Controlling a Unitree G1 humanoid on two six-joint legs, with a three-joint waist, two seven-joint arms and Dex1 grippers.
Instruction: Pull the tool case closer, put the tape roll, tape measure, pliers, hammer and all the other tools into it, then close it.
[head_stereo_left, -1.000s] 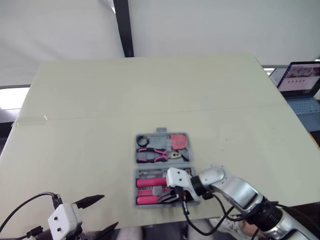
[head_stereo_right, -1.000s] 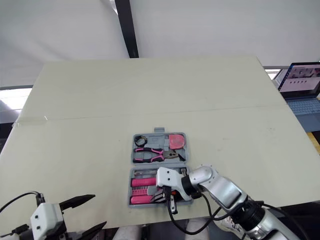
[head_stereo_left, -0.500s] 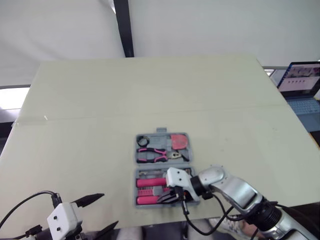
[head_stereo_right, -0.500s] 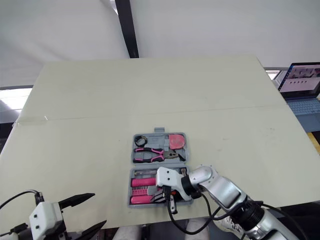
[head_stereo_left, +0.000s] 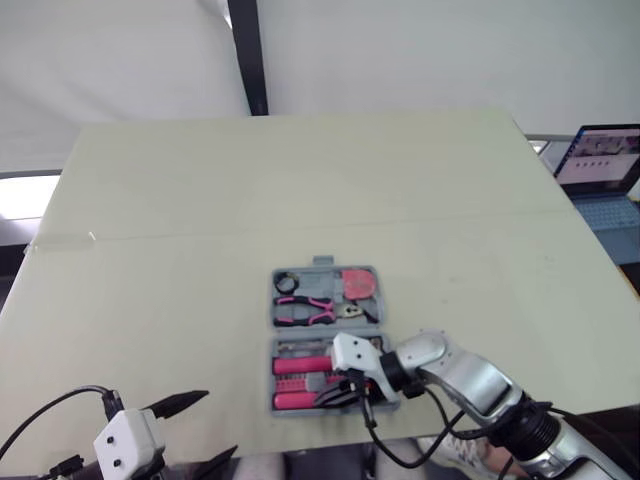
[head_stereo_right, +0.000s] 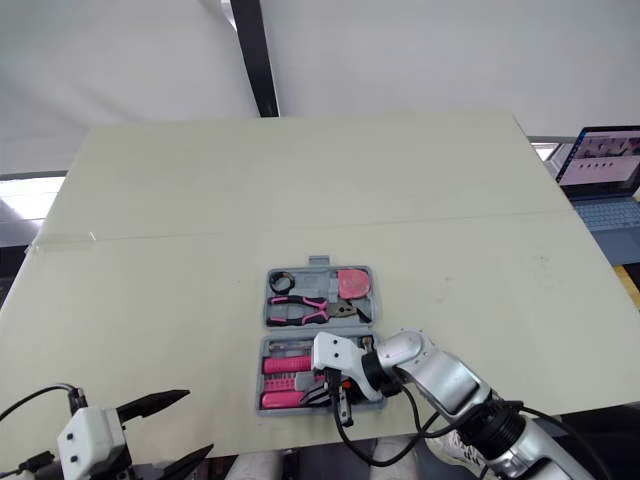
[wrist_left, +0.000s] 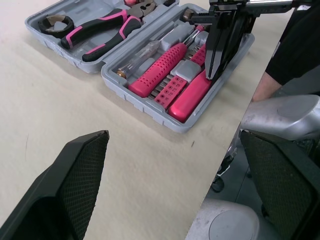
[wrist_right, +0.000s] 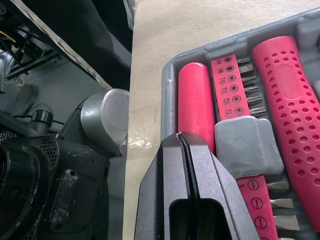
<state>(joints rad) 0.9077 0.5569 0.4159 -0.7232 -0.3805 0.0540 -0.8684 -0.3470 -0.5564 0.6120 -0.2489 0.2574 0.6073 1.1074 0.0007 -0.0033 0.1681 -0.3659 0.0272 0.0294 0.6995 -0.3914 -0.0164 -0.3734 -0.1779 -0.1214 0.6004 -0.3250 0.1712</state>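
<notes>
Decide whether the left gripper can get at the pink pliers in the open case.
Probably yes: the left gripper is open, bare table lies between it and the pliers, and the right gripper is over the case's near half.

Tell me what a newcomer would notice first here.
The open grey tool case lies near the front edge of the table, its pink-handled tools bright against the pale top. The right gripper, fingers shut, hangs just over the case's near half, and a lit laptop sits beyond the right edge.
</notes>
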